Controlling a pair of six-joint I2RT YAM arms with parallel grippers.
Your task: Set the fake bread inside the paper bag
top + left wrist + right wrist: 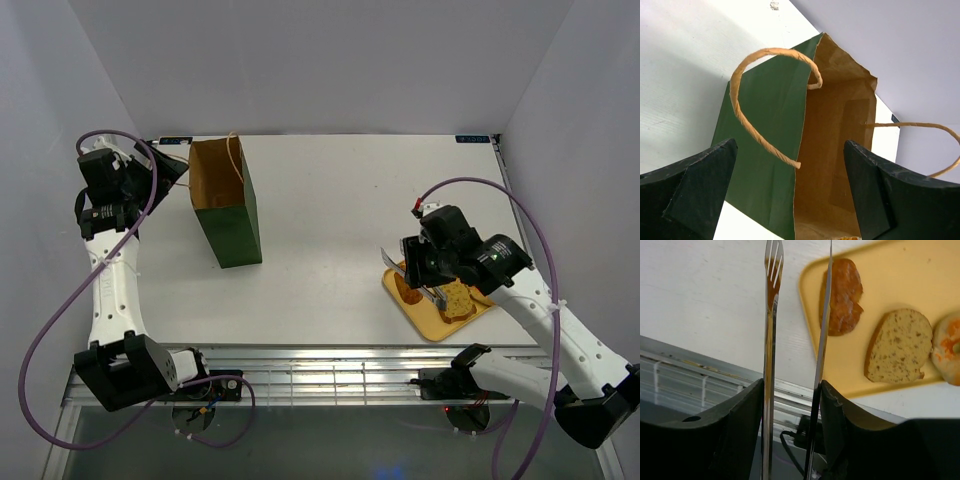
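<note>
The paper bag (228, 205) stands upright at the back left, dark green outside and brown inside, with its mouth open. In the left wrist view the bag (765, 135) shows its cord handles (752, 127). My left gripper (170, 170) is open and empty beside the bag's mouth (790, 200). My right gripper (425, 272) is part open, holding metal tongs (771, 340), whose arms stand apart at the tray's left edge. Three bread pieces lie on the yellow tray (900, 270): an oblong roll (842, 297), a speckled slice (899, 346) and a round bun (950, 347).
The tray (425, 318) sits near the table's front right edge. A metal rail (330, 372) runs along the front edge. White walls close in the left, back and right sides.
</note>
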